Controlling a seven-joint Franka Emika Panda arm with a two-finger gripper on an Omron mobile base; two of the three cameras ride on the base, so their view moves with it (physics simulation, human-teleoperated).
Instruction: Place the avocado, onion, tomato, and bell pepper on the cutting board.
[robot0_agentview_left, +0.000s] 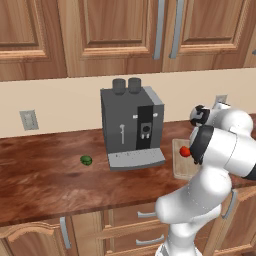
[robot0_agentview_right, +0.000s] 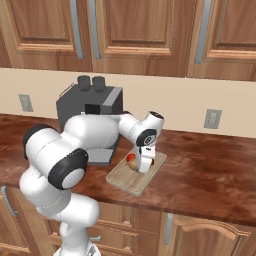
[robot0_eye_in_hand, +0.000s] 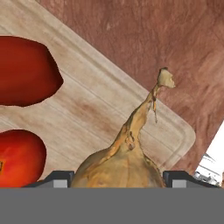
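The tan, yellowish-brown onion (robot0_eye_in_hand: 124, 159) with its thin pointed stalk sits between the two dark fingertips (robot0_eye_in_hand: 59, 178) of the claw (robot0_eye_in_hand: 117, 179), which grasps the bulb just above the flat, pale wooden cutting board (robot0_eye_in_hand: 109, 113) with rounded corners. In the hand view two red fruits lie on the board beside the onion: a darker, slightly lumpy one (robot0_eye_in_hand: 26, 72) and a brighter, smoother one (robot0_eye_in_hand: 19, 157); which is the tomato and which the bell pepper cannot be told from here. The board lies on the dark reddish-brown tabletop (robot0_agentview_left: 45, 175), close to its front edge, just beside the grey coffee machine (robot0_agentview_left: 132, 125). The small, dark green, glossy avocado (robot0_agentview_left: 86, 160) rests on the tabletop on the machine's other side, well apart from the board.
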